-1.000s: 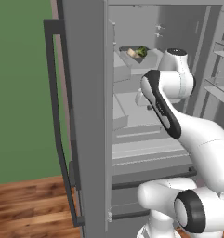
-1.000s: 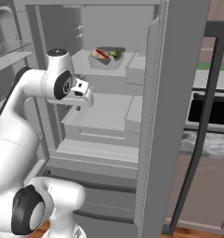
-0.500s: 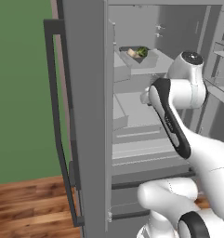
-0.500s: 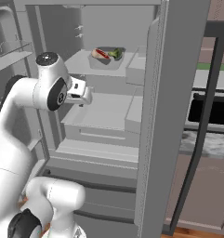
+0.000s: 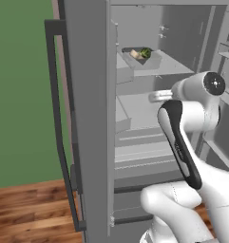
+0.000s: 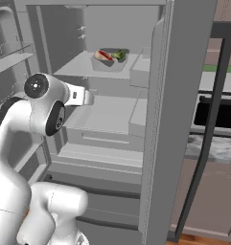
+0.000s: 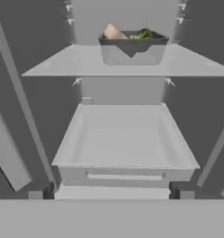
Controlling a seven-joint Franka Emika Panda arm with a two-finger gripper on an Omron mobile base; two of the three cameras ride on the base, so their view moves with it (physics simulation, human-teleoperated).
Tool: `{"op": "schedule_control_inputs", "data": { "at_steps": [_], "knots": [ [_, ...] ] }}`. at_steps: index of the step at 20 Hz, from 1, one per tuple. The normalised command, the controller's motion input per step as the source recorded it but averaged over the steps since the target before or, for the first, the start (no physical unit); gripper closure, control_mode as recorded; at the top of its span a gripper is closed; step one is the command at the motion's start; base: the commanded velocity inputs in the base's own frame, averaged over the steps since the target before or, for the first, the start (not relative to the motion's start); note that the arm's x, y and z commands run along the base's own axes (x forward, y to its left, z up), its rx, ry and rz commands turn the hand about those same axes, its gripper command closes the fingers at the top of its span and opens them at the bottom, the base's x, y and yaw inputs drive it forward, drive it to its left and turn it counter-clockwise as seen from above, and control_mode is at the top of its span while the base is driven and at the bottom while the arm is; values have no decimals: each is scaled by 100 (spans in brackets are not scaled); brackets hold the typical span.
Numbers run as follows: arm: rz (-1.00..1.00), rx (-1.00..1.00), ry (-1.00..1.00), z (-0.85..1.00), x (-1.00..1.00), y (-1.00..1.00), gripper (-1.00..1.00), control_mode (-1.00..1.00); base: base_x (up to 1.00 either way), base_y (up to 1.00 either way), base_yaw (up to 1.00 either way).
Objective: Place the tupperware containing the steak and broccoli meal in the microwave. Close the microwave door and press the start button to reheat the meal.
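Right base view adds oven (image 6: 217, 115) (beside fridge (image 6: 184, 119)).

Over the last second the arm (image 5: 182, 142) has reconfigured in front of the open fridge. In the left base view its round white joint cap (image 5: 213, 84) has dropped and swung right, from beside the shelf edge toward the right frame edge, and the dark-striped forearm link now stands steeper. In the right base view the same joint (image 6: 38, 86) has shifted left and lower, and the white upper link has swung out toward the left edge. The gripper (image 6: 83, 97) has drawn slightly back toward the fridge opening and stays at about the same height. Its fingertips (image 7: 39, 189) have spread from partly closed to fully apart
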Motion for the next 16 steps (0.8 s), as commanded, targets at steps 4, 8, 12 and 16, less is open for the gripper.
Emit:
{"op": "schedule_control_inputs", "data": {
  "at_steps": [4, 8, 12, 16],
  "knots": [
    [-2, 1, -23, 59, 0, -15, -100, -100, 0, 0, 0],
    [-10, 8, -8, 72, 0, -24, -100, -100, 0, 0, 0],
    [-15, 12, 0, 63, 9, -12, -100, -100, 0, 0, 0],
    [-13, 7, 9, 37, 28, -1, -100, -100, 0, 0, 0]
  ]
}}
